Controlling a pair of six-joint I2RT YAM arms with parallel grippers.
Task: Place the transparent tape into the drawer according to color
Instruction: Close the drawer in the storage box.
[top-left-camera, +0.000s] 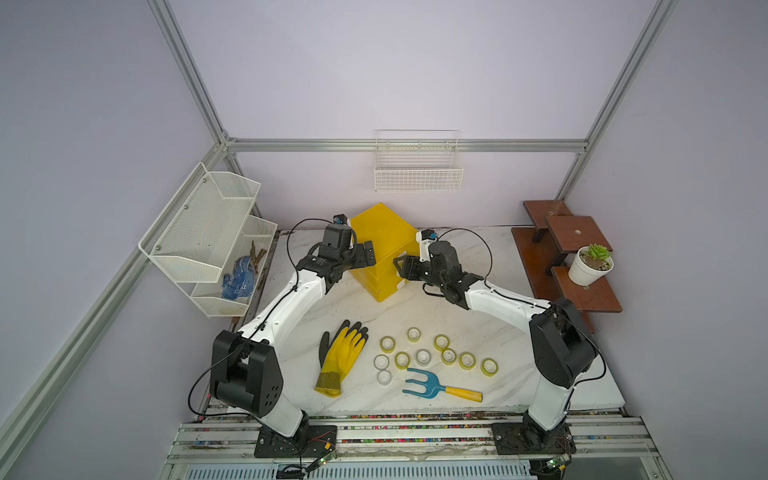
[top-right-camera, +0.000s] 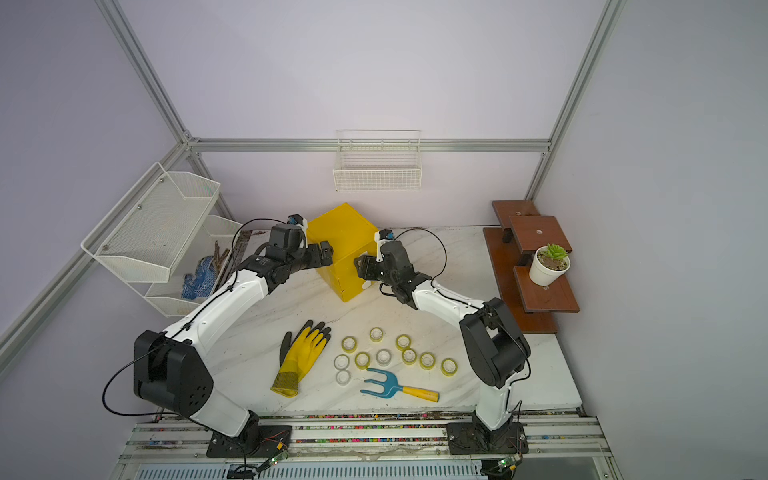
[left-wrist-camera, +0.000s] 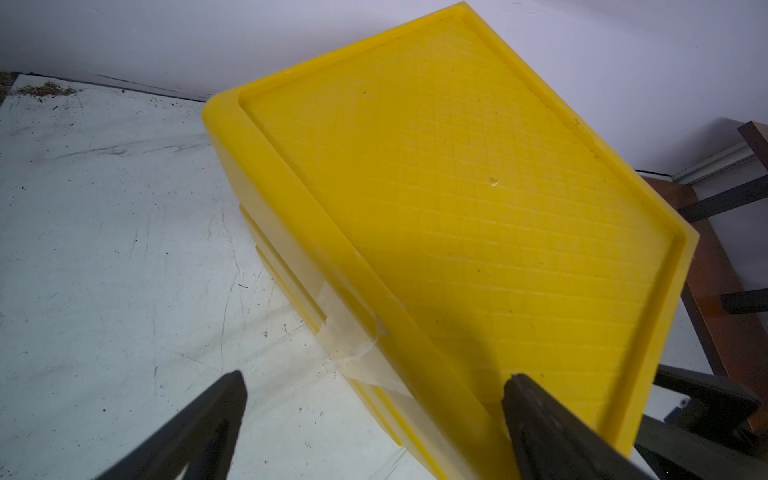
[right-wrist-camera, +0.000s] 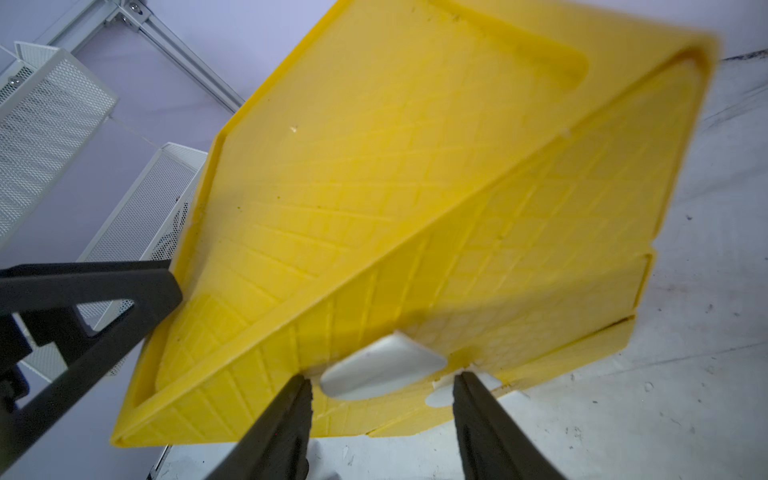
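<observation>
No text, label, brand, number or sign can be read in any view; a small white marking is seen on the black wrist link of the left arm, but it is too small to be made out.

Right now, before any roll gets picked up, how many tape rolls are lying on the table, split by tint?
Yellow-green tape rolls: 7
Clear-white tape rolls: 3
Total: 10
</observation>
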